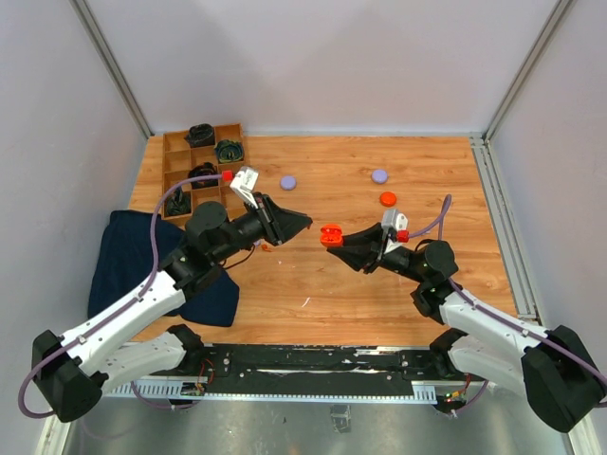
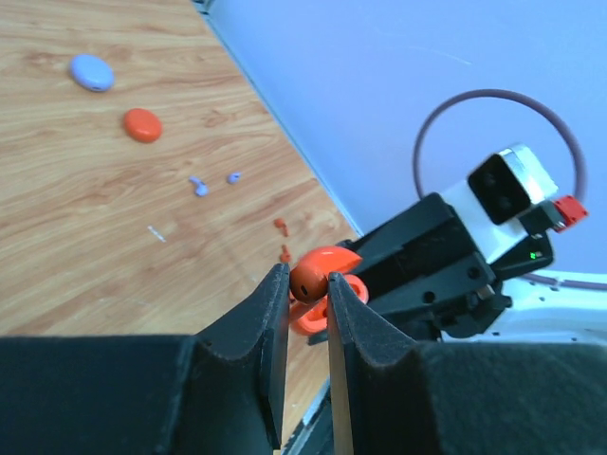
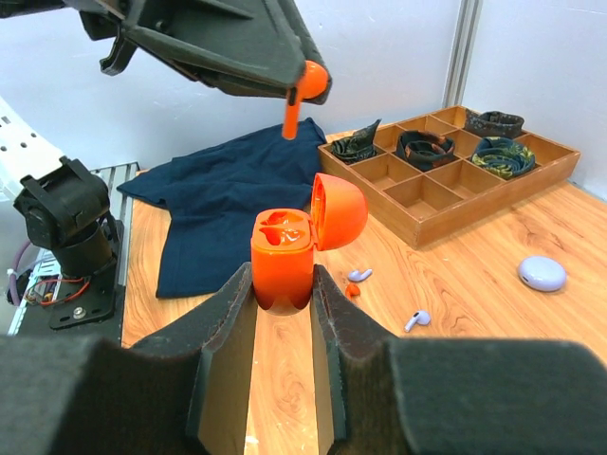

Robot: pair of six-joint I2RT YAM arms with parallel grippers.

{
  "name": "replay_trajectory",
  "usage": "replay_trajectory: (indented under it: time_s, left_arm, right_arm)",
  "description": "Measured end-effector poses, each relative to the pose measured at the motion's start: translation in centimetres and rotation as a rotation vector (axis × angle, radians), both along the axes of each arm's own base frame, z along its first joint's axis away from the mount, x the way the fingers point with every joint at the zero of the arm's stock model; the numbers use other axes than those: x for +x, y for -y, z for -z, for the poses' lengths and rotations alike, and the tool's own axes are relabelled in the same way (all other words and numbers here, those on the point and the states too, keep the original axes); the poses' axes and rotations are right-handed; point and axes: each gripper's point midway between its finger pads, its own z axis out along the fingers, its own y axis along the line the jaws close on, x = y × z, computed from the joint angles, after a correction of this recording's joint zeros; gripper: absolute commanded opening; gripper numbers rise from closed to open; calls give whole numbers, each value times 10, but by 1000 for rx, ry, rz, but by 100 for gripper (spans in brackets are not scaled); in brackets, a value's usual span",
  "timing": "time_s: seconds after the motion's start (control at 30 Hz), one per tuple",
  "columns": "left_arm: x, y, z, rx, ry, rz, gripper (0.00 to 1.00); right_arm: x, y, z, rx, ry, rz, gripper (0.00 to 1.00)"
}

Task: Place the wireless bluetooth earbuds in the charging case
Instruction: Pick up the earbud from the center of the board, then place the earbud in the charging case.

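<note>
Left gripper [image 2: 308, 277] pinched tight on the small orange-red stemmed plastic earbud [image 3: 303, 83], stem down, near but apart from the open orange-red plastic charging case [image 3: 283, 242] clamped in the right gripper [image 3: 282, 284]. A tilted stem could catch the rim or lid and pop loose. The right wrist view shows the case's wells; in the left wrist view, fingers hide them.

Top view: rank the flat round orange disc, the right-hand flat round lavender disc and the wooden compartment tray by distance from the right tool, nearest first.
Measured from the right tool, which is shut on the open orange plastic charging case:
1. flat round orange disc: just ahead, to its right.
2. right-hand flat round lavender disc: farther back, behind the orange one.
3. wooden compartment tray: far back-left corner.
</note>
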Motion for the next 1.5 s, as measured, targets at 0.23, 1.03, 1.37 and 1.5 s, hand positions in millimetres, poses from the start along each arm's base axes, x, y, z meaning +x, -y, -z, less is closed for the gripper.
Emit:
replay_trajectory:
  time_s: [0.23,1.03,1.37,1.5]
  left_arm:
    - [-15,15,-18,-82,25,33,16]
    - [-27,52,-11,-96,26,71,19]
    - [-26,54,-2,-83,15,60,21]
    - [-26,55,-2,-85,17,58,27]
  right_arm:
    - [2,0,-4,18,2,8,2]
    - [1,0,-9,38,2,7,2]
    - [0,2,-14,49,15,13,2]
    - [0,2,-15,50,16,15,2]
